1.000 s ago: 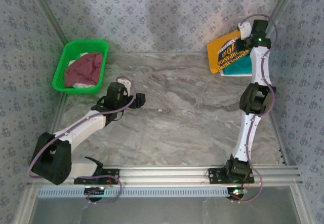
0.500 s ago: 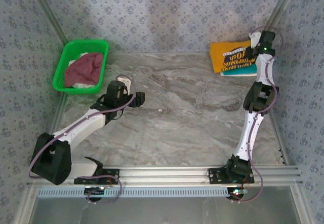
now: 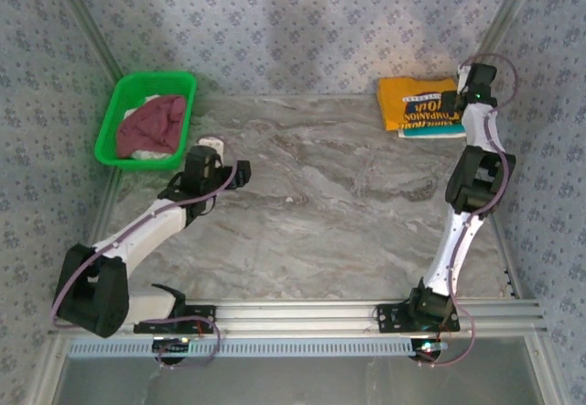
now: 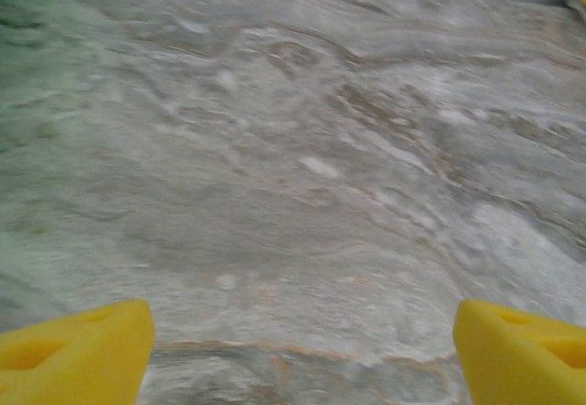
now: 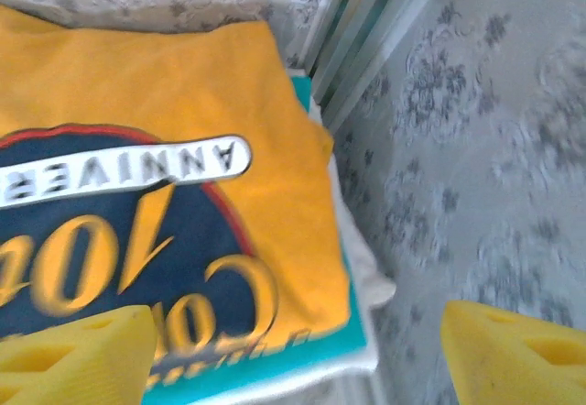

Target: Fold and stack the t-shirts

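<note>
Jaws spread wide on both arms, holding nothing. Right gripper (image 5: 291, 343) hovers over the orange-yellow t-shirt (image 5: 183, 84), which lies folded on the teal t-shirt (image 5: 284, 368) in the far right corner against the wall (image 5: 476, 148). Left gripper (image 4: 302, 345) is over the bare table (image 4: 311, 167). The maroon t-shirt (image 3: 152, 123) lies in the green basket (image 3: 156, 76).

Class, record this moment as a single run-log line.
left gripper: open over table | right gripper: open over orange-yellow t-shirt, folded atop teal t-shirt | maroon t-shirt: in basket

Table (image 3: 348, 203) middle lies bare; green basket (image 3: 156, 77) fills far-left corner; folded t-shirts (image 3: 417, 103) far-right.
</note>
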Available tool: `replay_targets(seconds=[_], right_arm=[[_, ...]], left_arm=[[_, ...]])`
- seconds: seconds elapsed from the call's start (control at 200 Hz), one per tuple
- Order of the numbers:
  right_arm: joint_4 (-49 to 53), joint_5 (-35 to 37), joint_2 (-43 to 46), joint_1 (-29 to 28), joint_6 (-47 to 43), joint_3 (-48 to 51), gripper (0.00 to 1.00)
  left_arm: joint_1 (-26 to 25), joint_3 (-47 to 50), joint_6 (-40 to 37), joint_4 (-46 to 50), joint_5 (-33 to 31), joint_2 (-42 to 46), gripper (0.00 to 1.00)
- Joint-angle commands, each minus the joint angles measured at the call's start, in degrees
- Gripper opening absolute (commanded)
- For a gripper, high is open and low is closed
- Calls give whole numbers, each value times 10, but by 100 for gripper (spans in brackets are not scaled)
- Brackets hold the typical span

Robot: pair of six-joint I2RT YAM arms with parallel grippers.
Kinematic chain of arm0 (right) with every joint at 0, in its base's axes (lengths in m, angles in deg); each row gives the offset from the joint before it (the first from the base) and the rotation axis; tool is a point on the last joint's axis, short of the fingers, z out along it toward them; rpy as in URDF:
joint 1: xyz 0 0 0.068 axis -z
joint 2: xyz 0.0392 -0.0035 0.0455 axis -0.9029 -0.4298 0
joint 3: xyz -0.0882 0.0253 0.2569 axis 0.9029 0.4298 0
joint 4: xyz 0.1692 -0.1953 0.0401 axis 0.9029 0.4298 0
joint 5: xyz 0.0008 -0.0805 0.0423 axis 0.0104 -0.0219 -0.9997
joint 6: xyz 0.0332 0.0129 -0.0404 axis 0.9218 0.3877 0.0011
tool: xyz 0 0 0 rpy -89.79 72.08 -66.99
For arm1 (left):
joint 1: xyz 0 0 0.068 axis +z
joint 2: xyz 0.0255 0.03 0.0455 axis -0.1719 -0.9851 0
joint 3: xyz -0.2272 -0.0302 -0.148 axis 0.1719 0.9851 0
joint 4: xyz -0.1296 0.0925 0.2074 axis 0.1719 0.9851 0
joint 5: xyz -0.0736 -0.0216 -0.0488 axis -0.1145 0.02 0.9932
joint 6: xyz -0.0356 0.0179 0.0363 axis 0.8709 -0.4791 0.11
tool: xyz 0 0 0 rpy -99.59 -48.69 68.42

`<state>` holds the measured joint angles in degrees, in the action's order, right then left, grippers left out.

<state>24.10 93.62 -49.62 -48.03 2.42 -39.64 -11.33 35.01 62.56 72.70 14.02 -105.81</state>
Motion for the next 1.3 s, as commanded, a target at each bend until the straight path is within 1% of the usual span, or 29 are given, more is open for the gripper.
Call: replay_targets(seconds=[0.0,0.03,0.085,0.13,0.18,0.255,0.33,0.415,0.49,0.565,0.605,0.665,0.725,0.83,0.859,0.909,0.974,1.054,1.104,1.164,1.199,1.234,1.269,1.294], right_arm=[[-76,17,115,-36,95,116,83],[-77,29,139,-47,112,147,84],[-71,43,179,-70,135,200,84],[-75,62,215,-93,139,244,84],[-96,91,255,-131,115,302,85],[-141,166,305,-189,79,392,87],[-186,186,350,-234,71,489,87],[-221,188,388,-272,90,571,87],[-228,208,411,-302,104,624,87],[-259,245,433,-327,105,677,87],[-287,250,447,-335,106,709,88],[-325,227,470,-334,120,754,88],[-359,200,484,-323,129,791,89],[-391,170,493,-294,155,826,89],[-417,156,493,-283,158,839,89],[-477,135,487,-264,152,864,89],[-494,128,485,-249,153,866,89],[-537,140,469,-241,121,870,89],[-538,121,464,-234,115,868,88],[-557,118,462,-234,104,874,87],[-600,116,461,-233,103,894,87],[-674,110,446,-225,100,923,88],[-726,84,426,-211,95,943,89],[-733,72,418,-202,102,944,89]], left_arm=[[45,46,22,-85,-33,52,95],[58,59,19,-104,-35,62,99],[80,79,11,-127,-44,79,100],[93,89,1,-133,-66,90,99],[103,100,-15,-138,-96,102,100],[116,128,-45,-164,-124,120,100],[124,168,-89,-209,-133,132,100],[127,213,-132,-277,-153,128,100],[127,238,-164,-319,-165,112,100],[128,258,-175,-362,-171,87,100],[130,265,-176,-382,-173,71,100],[130,273,-180,-407,-166,48,100],[132,274,-191,-425,-145,25,100],[133,264,-210,-449,-109,-19,100],[133,257,-218,-446,-103,-26,100],[134,255,-224,-463,-114,-40,100],[145,256,-217,-481,-109,-55,100],[165,259,-208,-517,-85,-86,100],[171,259,-205,-535,-77,-106,100],[174,260,-204,-561,-70,-136,100],[175,266,-205,-590,-64,-153,100],[176,274,-207,-614,-55,-161,100],[176,277,-208,-610,-47,-155,100],[177,276,-211,-600,-41,-152,100]])
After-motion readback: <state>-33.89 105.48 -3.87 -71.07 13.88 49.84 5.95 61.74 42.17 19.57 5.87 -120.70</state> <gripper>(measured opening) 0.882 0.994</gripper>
